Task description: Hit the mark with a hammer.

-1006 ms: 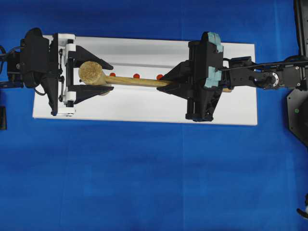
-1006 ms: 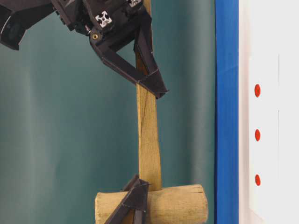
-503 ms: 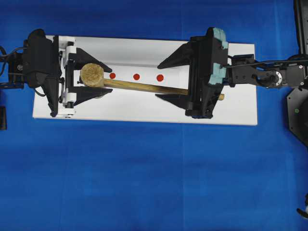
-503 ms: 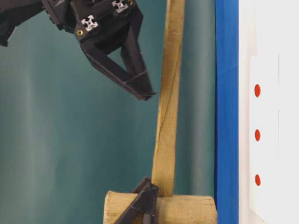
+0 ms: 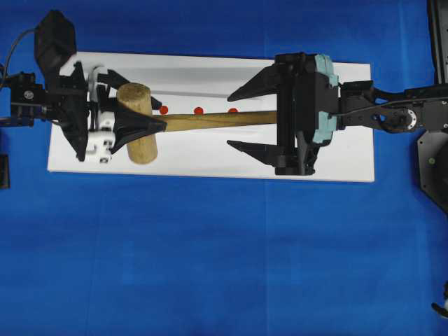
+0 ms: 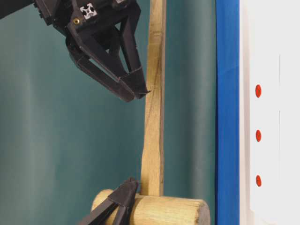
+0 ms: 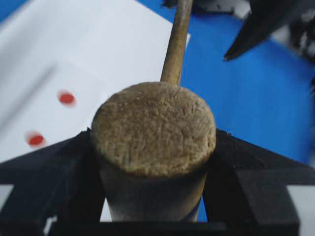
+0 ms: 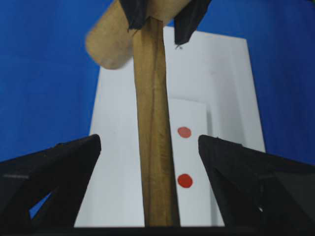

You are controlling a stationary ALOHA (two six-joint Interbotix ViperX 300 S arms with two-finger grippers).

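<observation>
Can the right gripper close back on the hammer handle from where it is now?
Probably yes. The right gripper stands wide open with the hammer handle running between its fingers, touching neither of them. The left gripper holds the hammer head, so the handle is steady.

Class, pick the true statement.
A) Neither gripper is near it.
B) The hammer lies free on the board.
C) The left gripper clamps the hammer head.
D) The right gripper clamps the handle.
C: the left gripper has a finger on each side of the hammer head; the right gripper stands open around the handle.
</observation>
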